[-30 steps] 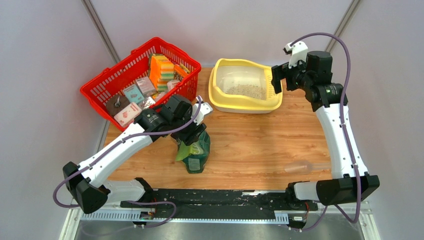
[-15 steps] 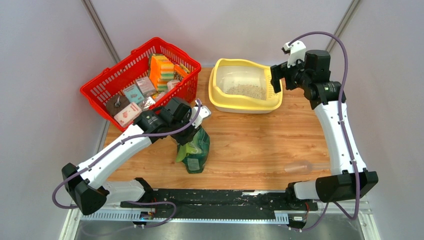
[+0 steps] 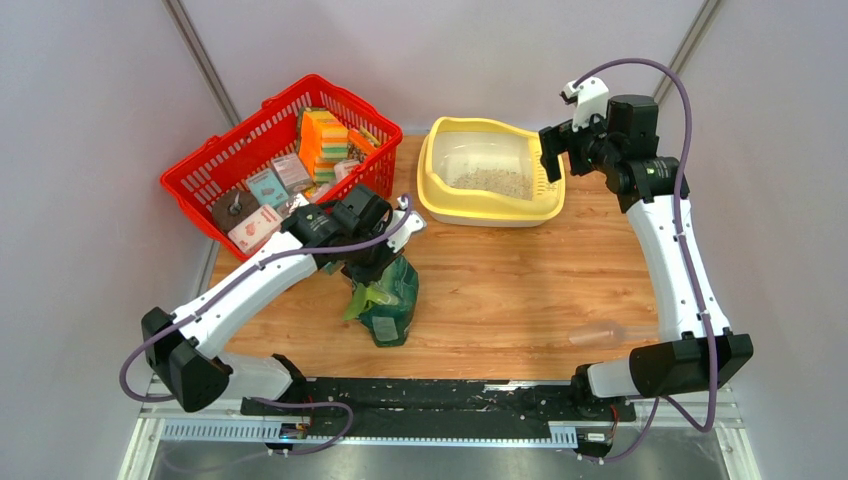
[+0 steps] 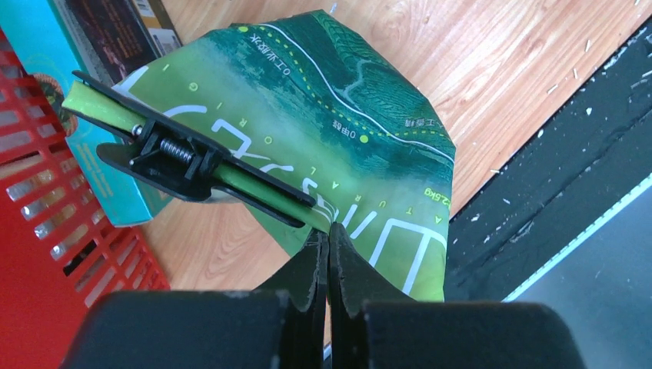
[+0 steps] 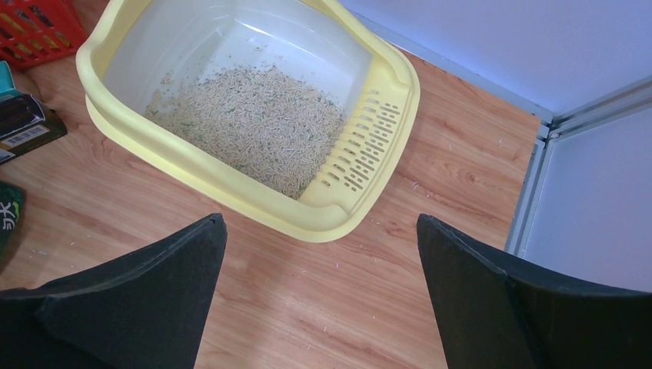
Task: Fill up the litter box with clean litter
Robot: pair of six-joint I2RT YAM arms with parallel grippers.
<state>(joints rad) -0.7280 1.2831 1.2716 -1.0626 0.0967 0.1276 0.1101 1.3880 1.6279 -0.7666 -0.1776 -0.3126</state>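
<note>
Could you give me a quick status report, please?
Left gripper shut on bag. Right gripper open, by litter box. Litter: partial layer. Clip on bag.

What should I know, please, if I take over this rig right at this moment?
Left gripper: shut, apparently pinching the top edge of the green bag, which is on the table near the red basket.
Right gripper: open, empty, above the table beside the litter box.
Done: a thin patch of clean litter lies in the box; much of its floor is bare.
Left: a black clip closes the bag; it probably must come off before pouring.
</note>
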